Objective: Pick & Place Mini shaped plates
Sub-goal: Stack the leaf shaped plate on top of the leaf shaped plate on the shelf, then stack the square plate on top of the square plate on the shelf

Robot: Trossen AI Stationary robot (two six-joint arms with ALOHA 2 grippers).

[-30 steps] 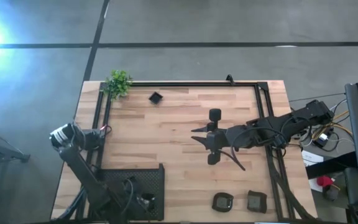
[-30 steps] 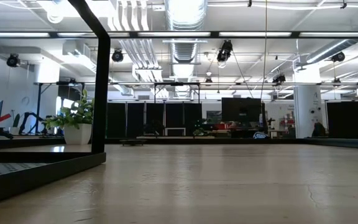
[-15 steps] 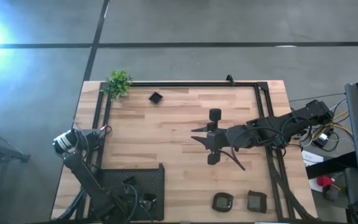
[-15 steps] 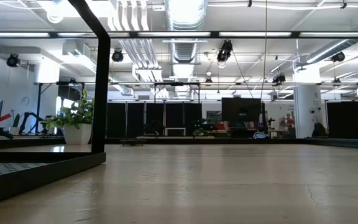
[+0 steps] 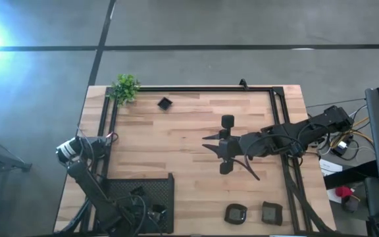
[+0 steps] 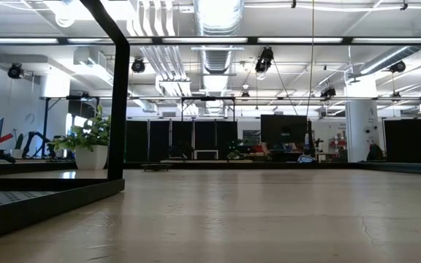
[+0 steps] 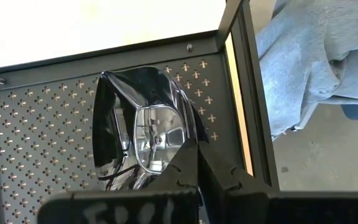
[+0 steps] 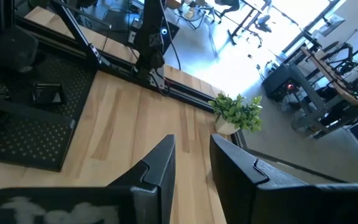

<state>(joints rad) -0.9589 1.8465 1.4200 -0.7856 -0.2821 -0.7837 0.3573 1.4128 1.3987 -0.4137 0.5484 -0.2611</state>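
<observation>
My left gripper point(image 5: 154, 212) is over the black mesh tray point(image 5: 127, 191) at the table's near left corner, shut on a glossy dark mini plate point(image 7: 142, 118). My right gripper point(image 5: 210, 145) hovers over the middle of the table, fingers slightly apart and empty, as the right wrist view point(image 8: 191, 152) also shows. One small black plate point(image 5: 165, 103) lies on the wood at the far left. Two more plates point(image 5: 235, 213) point(image 5: 272, 212) lie near the table's near right edge. My left gripper holds the mini plate by the part of its rim point(image 7: 176, 155) nearest the wrist. One finger point(image 7: 191, 171) lies over the plate's glossy inner face; the other is in plain view just outside the rim. The plate stands tilted over the tray's mesh floor point(image 7: 42, 155); whether it touches, I cannot tell.
A small green plant point(image 5: 125, 87) stands at the far left corner. A black frame rail point(image 5: 196, 88) runs along the table's far and side edges. In the low view the tray's wall point(image 6: 20, 204) shows at the left, with bare wood beside it.
My left arm's elbow has shifted a little toward the table's near edge, while its gripper has stayed over the tray with the plate.
</observation>
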